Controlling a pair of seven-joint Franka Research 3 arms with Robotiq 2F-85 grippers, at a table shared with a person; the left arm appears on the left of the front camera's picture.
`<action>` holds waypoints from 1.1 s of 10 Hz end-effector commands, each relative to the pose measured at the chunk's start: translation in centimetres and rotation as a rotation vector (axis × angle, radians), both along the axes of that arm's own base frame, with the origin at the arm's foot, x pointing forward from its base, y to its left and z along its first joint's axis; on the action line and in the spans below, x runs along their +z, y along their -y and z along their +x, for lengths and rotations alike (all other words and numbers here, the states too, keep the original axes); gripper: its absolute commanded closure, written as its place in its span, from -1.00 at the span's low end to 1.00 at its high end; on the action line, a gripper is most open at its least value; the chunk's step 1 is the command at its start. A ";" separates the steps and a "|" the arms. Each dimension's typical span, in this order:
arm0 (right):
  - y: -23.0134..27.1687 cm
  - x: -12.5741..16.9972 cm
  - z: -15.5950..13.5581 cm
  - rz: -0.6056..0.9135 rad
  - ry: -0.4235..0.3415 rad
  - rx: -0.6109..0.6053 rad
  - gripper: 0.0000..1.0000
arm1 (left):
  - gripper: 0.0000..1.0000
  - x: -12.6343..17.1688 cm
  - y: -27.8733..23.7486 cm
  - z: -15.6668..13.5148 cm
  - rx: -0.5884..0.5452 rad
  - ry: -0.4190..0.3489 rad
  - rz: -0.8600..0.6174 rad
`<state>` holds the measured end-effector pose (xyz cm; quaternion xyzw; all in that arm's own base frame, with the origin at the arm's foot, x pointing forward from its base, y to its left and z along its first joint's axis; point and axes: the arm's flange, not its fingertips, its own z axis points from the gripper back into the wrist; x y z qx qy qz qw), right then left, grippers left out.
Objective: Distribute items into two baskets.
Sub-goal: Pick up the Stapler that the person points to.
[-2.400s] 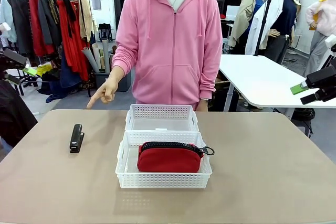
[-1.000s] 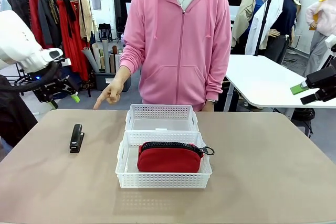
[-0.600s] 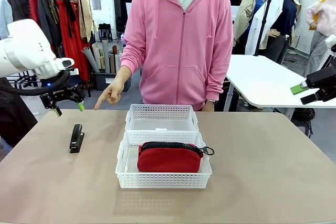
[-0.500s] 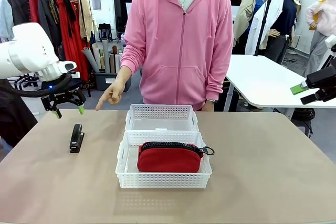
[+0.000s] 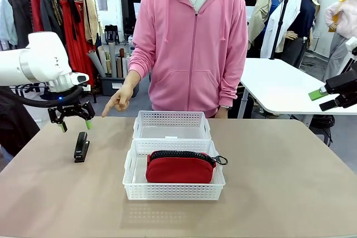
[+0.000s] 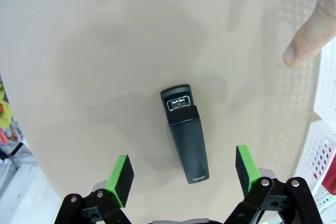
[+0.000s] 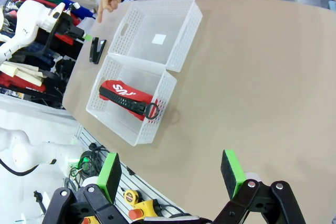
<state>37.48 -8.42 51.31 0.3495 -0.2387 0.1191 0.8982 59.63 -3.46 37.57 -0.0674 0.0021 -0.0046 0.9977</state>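
Observation:
A small black stapler (image 5: 82, 146) lies flat on the table's left side. My left gripper (image 5: 75, 124) hangs open just above its far end; in the left wrist view the stapler (image 6: 186, 132) lies between and ahead of the green pads (image 6: 121, 174), untouched. The red pouch (image 5: 179, 166) lies in the nearer white basket (image 5: 173, 192). The farther basket (image 5: 172, 119) behind it holds nothing. My right gripper (image 5: 333, 93) stays open, high at the right edge. From the right wrist view, both baskets (image 7: 137, 77), the pouch (image 7: 126, 95) and the stapler (image 7: 97, 50) lie far below.
A person in a pink hoodie stands at the far side, one hand (image 5: 117, 100) pointing down toward the stapler; the fingertip (image 6: 307, 45) sits close to my left gripper. A white table (image 5: 279, 85) stands behind at the right. Bare tabletop surrounds the baskets.
My left arm has swung in from the left and come down over the stapler, jaws still open. The person's hand keeps pointing; the right arm has not moved.

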 end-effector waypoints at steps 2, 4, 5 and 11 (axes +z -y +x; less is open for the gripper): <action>-0.1 0.0 0.1 0.015 0.012 0.002 -1.00 | -1.00 -1.2 0.9 -0.4 0.011 -0.040 0.055; -0.1 0.0 0.1 0.015 0.012 0.002 -1.00 | -1.00 -2.1 1.0 -0.4 0.006 -0.047 0.060; -0.1 0.0 0.1 0.015 0.012 0.002 -1.00 | -1.00 -2.7 1.0 -0.4 0.009 -0.045 0.067; -0.1 0.0 0.1 0.015 0.012 0.002 -1.00 | -1.00 -5.4 1.9 -2.8 0.012 0.014 0.127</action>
